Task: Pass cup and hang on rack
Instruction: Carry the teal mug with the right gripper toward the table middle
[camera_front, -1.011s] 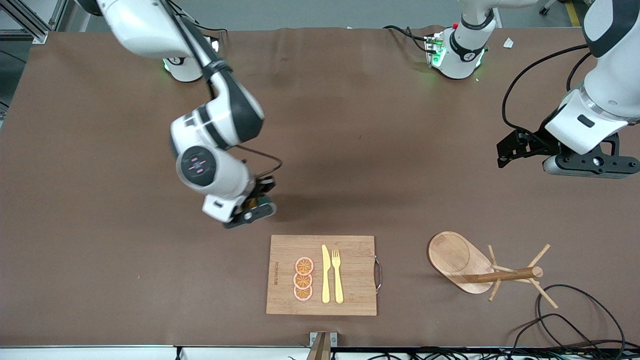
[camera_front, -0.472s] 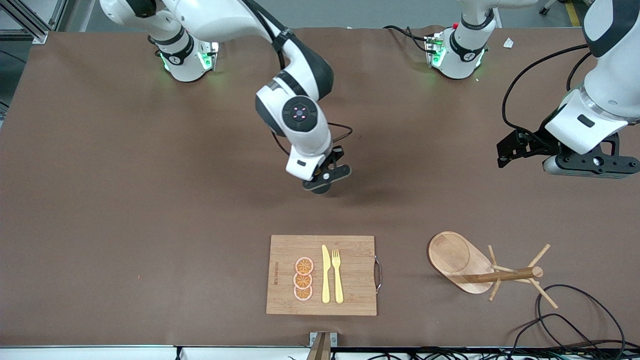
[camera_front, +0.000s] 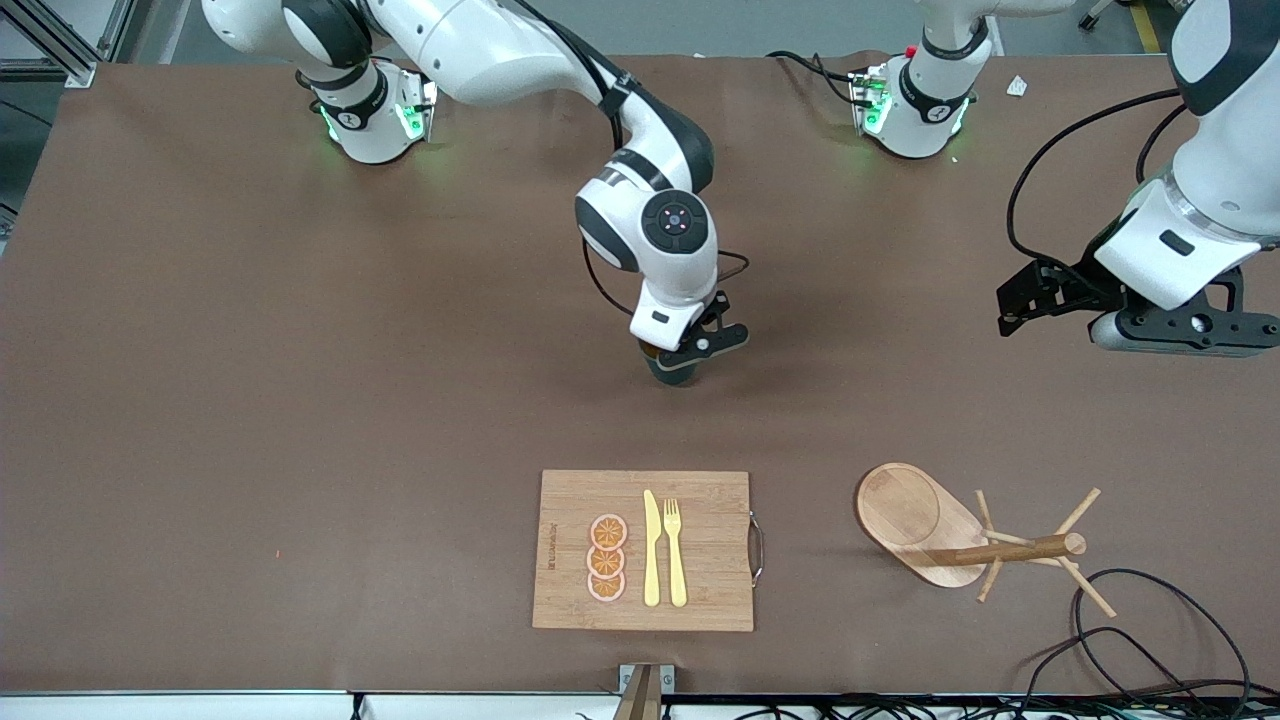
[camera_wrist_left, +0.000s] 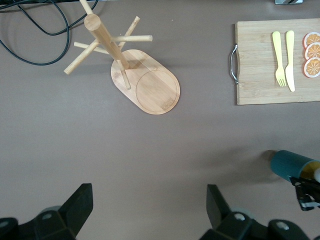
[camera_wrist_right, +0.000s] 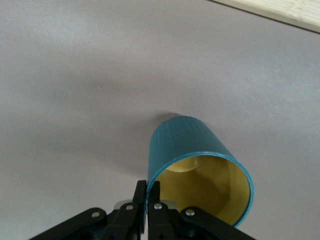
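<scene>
In the front view, the right claw (camera_front: 690, 362) hangs over the middle of the tabletop (camera_front: 250, 400), clamped on the rim of the cup (camera_front: 676, 373), of which only a dark sliver shows under the wrist. The cup is over bare tabletop, farther from the front camera than the cutting board (camera_front: 570, 500), which carries fruit slices (camera_front: 607, 558), a knife (camera_front: 651, 550) and a fork (camera_front: 674, 550). The rack (camera_front: 940, 535) stands beside the board toward the left arm's end, and no cup hangs on any of its pegs. The left claw (camera_front: 1010, 310) waits over that end of the tabletop, well apart from the cup. In the left wrist view, the left claw (camera_wrist_left: 150, 212) has its jaws spread wide with nothing between them; the rack (camera_wrist_left: 150, 85) and the cutting board (camera_wrist_left: 260, 70) lie below it, and the cup (camera_wrist_left: 292, 164) appears at the frame edge, tilted, in the other arm's grip. In the right wrist view, the right claw (camera_wrist_right: 147, 200) pinches the cup (camera_wrist_right: 187, 140) wall between closed fingers, one inside the yellowish interior and one outside; whether the base touches the tabletop cannot be told. Judged from this, the pickup is complete and the cup is at about mid-table. The handover to the left claw and the hanging on a peg are not yet done.
</scene>
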